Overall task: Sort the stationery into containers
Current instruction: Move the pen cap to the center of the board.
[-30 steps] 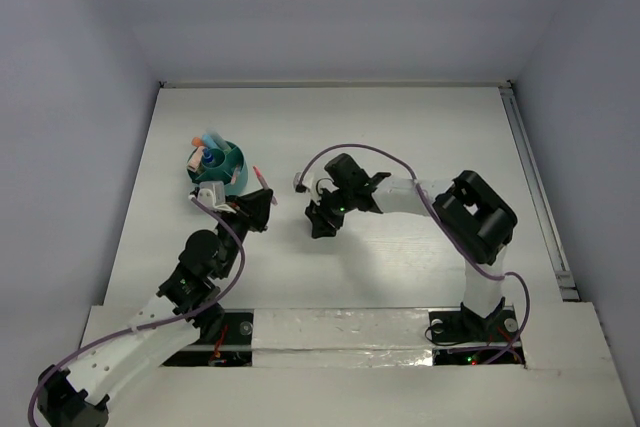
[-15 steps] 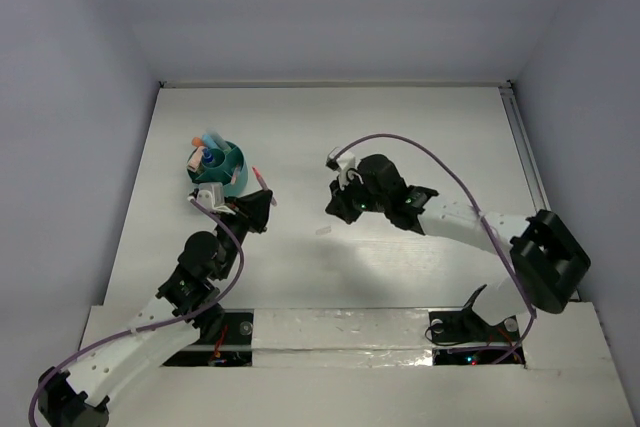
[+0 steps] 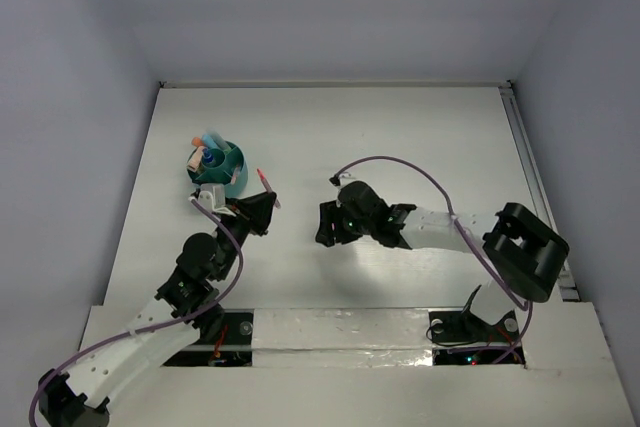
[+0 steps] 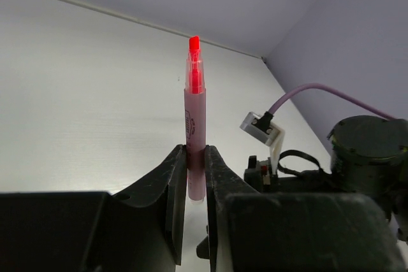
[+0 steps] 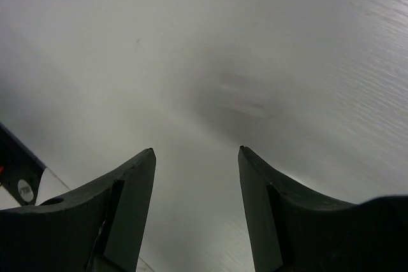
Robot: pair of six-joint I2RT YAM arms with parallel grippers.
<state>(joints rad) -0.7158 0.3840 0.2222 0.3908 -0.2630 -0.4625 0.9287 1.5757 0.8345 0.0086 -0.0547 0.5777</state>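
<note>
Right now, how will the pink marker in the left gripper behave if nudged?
The pink marker looks stiff and light: straight, slim plastic. Pinched near one end by the left gripper, it may pivot if bumped. Round barrel, so probably rolls if dropped.

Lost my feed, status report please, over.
Left hand shut on pink marker. Right hand open, empty. Pot close by left hand, partly filled. Nothing in the way.
</note>
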